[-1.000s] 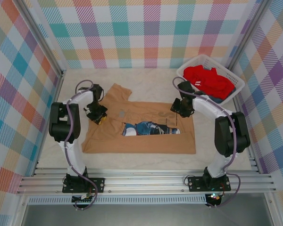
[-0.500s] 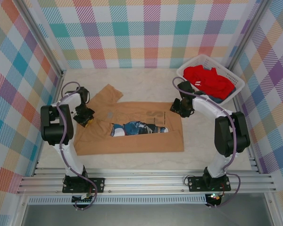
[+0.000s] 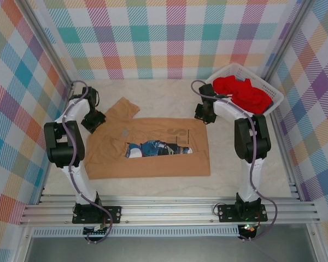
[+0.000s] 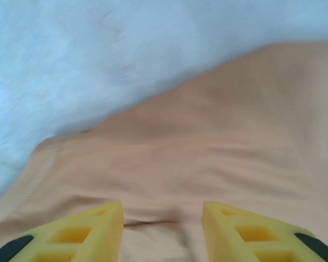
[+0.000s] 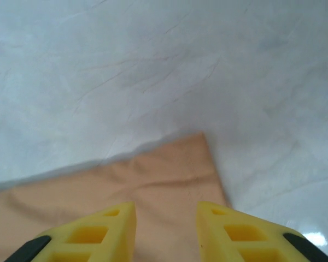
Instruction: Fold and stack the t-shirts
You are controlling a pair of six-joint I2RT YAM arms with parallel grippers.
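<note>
Pale marbled tabletop (image 3: 169,93), plaid-walled enclosure. Tan-orange cloth t-shirt (image 3: 153,164) with blue cartoon print lies flat mid-table, partly folded (one sleeve sticks out at far left). Left gripper (image 4: 163,218) — yellow fingers spread, nothing pinched — hangs over the shirt's left edge. Right gripper (image 5: 165,215) likewise spread, above the shirt's far right corner. Bright red t-shirt (image 3: 240,93) heaped in white plastic lattice basket (image 3: 274,105), far right.

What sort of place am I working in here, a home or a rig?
Probably a lab test cell: plaid-printed walls box in a pale table, an aluminium rail runs along its near edge, and a white basket holds a red t-shirt.
</note>
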